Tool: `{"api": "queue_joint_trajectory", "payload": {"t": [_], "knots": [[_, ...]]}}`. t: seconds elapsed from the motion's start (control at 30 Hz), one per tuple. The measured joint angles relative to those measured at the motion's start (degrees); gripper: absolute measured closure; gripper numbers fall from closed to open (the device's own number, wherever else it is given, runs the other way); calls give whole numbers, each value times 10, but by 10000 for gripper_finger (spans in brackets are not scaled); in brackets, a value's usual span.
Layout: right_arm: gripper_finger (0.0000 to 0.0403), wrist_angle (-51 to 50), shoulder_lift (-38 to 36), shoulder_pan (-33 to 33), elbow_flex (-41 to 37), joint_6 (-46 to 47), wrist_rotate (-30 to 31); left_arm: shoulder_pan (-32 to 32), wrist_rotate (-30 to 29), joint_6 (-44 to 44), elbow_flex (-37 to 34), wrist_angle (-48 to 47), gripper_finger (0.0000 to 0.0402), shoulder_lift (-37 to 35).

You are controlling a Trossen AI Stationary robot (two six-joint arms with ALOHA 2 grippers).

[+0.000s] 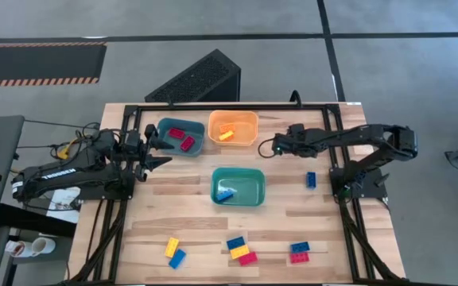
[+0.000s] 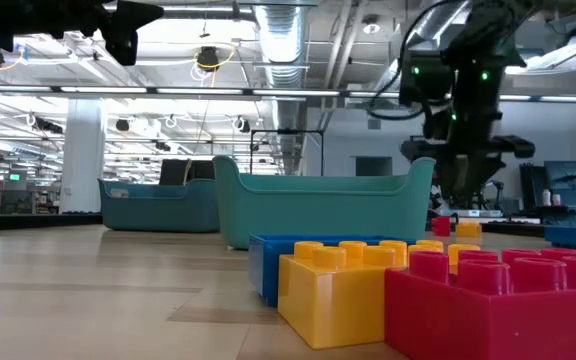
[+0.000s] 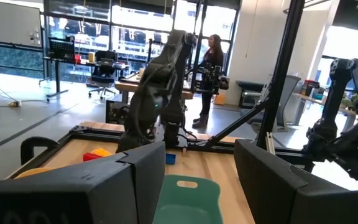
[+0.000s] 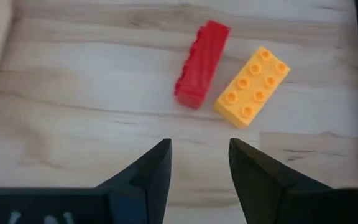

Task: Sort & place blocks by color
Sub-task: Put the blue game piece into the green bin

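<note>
1. Right gripper (image 4: 199,144) first: it's hanging over bare wood just to the right of the orange tray (image 1: 251,125). The jaws are moderately apart with nothing between them, so it's empty.
2. Just ahead of its fingertips a red block (image 4: 201,64) and a yellow block (image 4: 253,86) lie on the table, side by side and almost touching. The red one is on its side and the yellow one is studs up.
3. Two small yellow bricks sit in the orange tray.
4. Left of that is a teal tray (image 1: 165,127) with two red bricks (image 1: 188,143) in it. The left gripper (image 1: 156,151) is parked at its left edge, fingers apart and holding nothing.
5. A second teal tray (image 1: 249,189) sits mid-table with a blue brick (image 1: 226,195) in it.
6. A lone blue block (image 1: 311,179) lies on the wood under the right arm.
7. Along the front edge there's a yellow-and-blue pair (image 1: 174,253), a blue/yellow/red cluster (image 1: 241,251) and a blue-on-red pair (image 1: 299,253).
</note>
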Motion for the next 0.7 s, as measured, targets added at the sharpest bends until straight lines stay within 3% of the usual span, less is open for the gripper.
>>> {"api": "queue_joint_trajectory", "payload": {"t": [0.33, 0.7], "knots": [[231, 57, 0, -56, -17, -31, -3, 0, -25, 4, 0, 0, 221, 0], [234, 48, 0, -124, -17, -125, -90, 0, -25, 5, 0, -8, 221, 0]]}}
